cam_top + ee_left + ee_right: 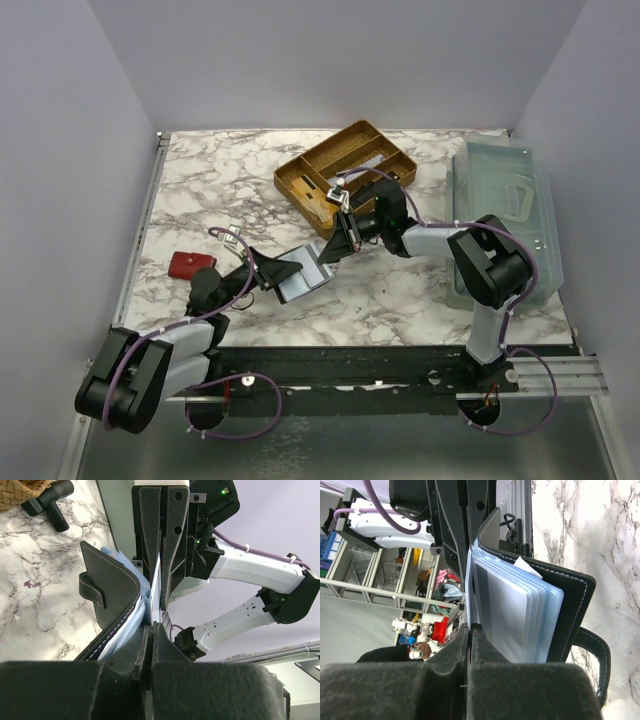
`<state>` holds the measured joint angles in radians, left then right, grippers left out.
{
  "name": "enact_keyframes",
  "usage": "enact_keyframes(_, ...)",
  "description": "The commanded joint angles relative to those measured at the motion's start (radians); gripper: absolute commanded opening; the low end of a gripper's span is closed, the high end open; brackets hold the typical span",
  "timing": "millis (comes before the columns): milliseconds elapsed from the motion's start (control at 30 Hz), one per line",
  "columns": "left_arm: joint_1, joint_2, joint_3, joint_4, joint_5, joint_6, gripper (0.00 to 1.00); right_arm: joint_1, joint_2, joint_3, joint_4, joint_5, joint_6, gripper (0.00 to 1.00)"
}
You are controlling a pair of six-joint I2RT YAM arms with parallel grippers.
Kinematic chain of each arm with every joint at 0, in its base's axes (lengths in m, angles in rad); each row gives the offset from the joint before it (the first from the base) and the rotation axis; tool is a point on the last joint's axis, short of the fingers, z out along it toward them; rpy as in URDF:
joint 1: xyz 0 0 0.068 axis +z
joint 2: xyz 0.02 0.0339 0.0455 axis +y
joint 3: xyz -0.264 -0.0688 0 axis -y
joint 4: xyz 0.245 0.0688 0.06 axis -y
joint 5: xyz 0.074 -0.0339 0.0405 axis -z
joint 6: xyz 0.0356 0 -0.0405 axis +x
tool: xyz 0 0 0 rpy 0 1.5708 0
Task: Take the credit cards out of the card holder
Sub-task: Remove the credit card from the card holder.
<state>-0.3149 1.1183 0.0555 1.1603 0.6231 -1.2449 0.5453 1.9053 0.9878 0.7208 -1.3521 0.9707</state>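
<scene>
The black card holder [303, 274] hangs open above the marble table, held between both arms. Its clear sleeves [520, 610] fan out from the black cover [572, 610]. My right gripper [470, 626] is shut on the edge of a thin pale grey-blue credit card [469, 587] at the outermost sleeve. My left gripper [152, 625] is shut on the opposite edge of that same outer leaf of the holder [110, 592]. The two grippers face each other tip to tip, at about the same height. Other cards cannot be made out inside the sleeves.
A small red object [190, 264] lies on the table left of the holder. A woven divided tray [345, 172] stands behind it. A clear plastic bin [505, 215] sits at the right edge. White walls close in the table.
</scene>
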Motion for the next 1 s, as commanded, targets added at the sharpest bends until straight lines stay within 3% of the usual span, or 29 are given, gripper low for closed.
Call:
enact_keyframes(0,0.017,-0.041,-0.018,-0.015,0.033,0.018,0.00,-0.015,-0.006,-0.015,0.040,-0.035,0.016,0.00)
enact_keyframes(967,0.022,-0.107,-0.024,-0.075,0.011,0.002,0.00,-0.033,-0.011,-0.017,0.014,-0.022,-0.005,0.00)
